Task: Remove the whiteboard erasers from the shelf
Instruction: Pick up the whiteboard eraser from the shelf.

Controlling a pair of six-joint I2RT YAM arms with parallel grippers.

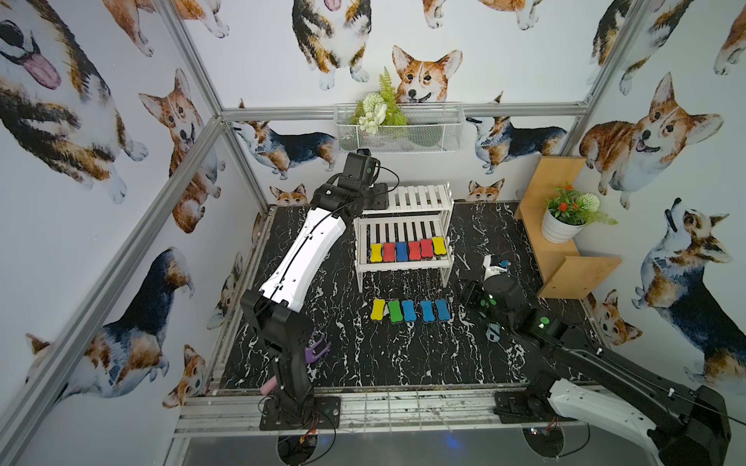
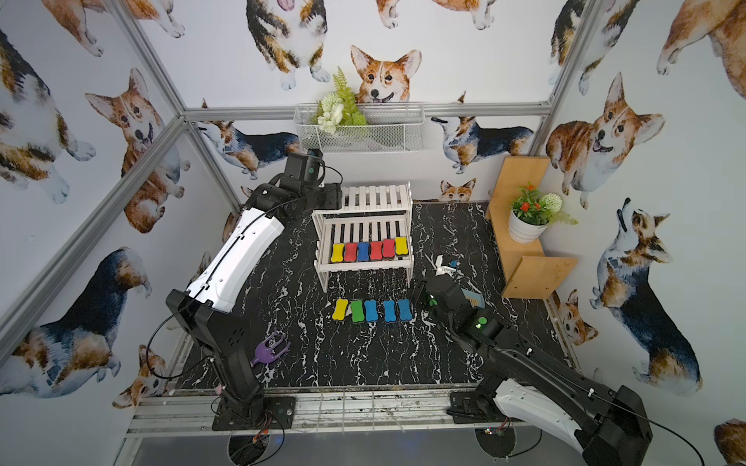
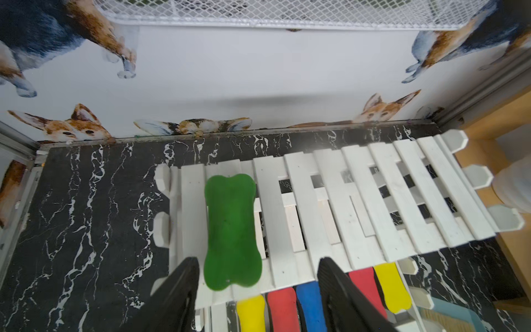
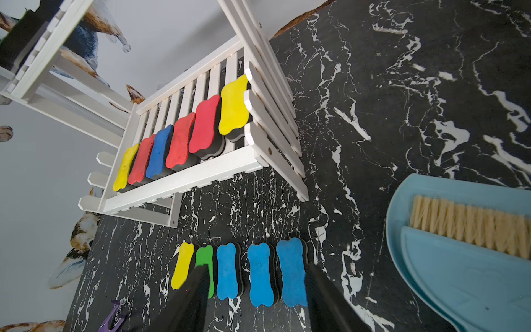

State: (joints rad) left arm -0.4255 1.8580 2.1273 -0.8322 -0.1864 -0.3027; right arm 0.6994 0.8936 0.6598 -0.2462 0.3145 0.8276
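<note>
Eraser [image 3: 231, 230], green, lies atop shelf [image 3: 304, 201] between left pincer's [image 3: 257, 258] spread jaws.

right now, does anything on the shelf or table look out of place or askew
Nothing looks spilled or damaged. One green eraser lies alone on the top tier of the shelf, at its left end, while six more erasers sit side by side in a row on the lower tier.

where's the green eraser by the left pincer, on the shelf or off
On: the green eraser lies flat on top of the shelf, left pincer open, not gripping.
</note>
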